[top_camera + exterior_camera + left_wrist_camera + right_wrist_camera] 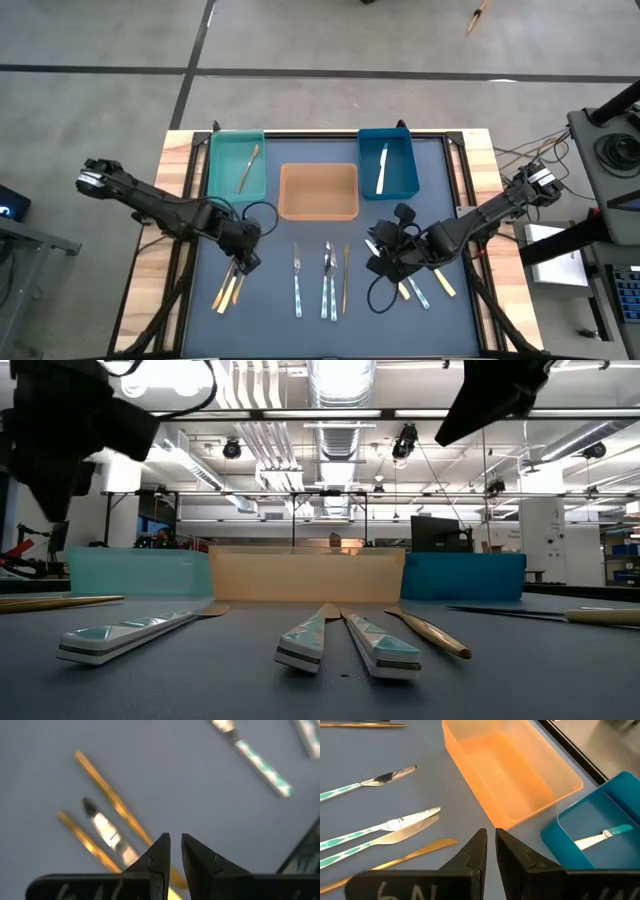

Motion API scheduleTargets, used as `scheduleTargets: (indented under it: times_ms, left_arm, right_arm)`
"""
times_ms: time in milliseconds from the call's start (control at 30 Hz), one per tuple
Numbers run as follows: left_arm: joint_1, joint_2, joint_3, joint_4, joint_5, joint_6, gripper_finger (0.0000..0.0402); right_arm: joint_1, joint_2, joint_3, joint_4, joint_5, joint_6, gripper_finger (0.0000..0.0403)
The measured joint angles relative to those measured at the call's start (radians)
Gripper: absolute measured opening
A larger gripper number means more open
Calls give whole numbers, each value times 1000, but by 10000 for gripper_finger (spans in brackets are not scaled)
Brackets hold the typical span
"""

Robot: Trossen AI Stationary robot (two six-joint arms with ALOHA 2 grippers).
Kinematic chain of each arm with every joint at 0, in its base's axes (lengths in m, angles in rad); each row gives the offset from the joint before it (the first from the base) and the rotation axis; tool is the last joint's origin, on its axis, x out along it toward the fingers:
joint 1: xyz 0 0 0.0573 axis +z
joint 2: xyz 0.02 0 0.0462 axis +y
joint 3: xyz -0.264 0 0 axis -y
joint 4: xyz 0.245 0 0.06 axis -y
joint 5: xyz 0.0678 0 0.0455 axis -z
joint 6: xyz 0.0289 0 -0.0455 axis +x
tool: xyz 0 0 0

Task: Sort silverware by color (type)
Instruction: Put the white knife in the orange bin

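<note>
My left gripper (243,262) hangs shut above the table's left part. It points down over two gold pieces (111,797) and a silver knife with a yellow handle (107,834). My right gripper (380,255), also shut, is raised over the right part beside more silverware (415,290). Between them lie a knife (297,280), two pieces with teal-patterned handles (328,280) and a gold knife (346,275). The teal bin (222,180) holds a gold piece (248,168). The blue bin (402,170) holds a pale-handled piece (600,837).
The orange bin (318,190) stands between the teal and blue bins at the far edge and holds nothing. A black cable (378,295) loops in the air by the right gripper. In the low view both grippers hang well above the tabletop (60,430).
</note>
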Motion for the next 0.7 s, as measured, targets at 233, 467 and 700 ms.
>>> scheduleTargets:
  times_ms: [233,467,700]
  left_arm:
    - [-28,50,-1,60,35,-11,29]
    - [-46,82,-1,226,42,145,29]
    - [-46,125,-1,344,31,23,29]
  right_arm:
    - [-1,0,-9,55,20,-82,31]
    - [-1,1,-15,98,28,-127,31]
    - [-1,0,-15,94,18,-128,31]
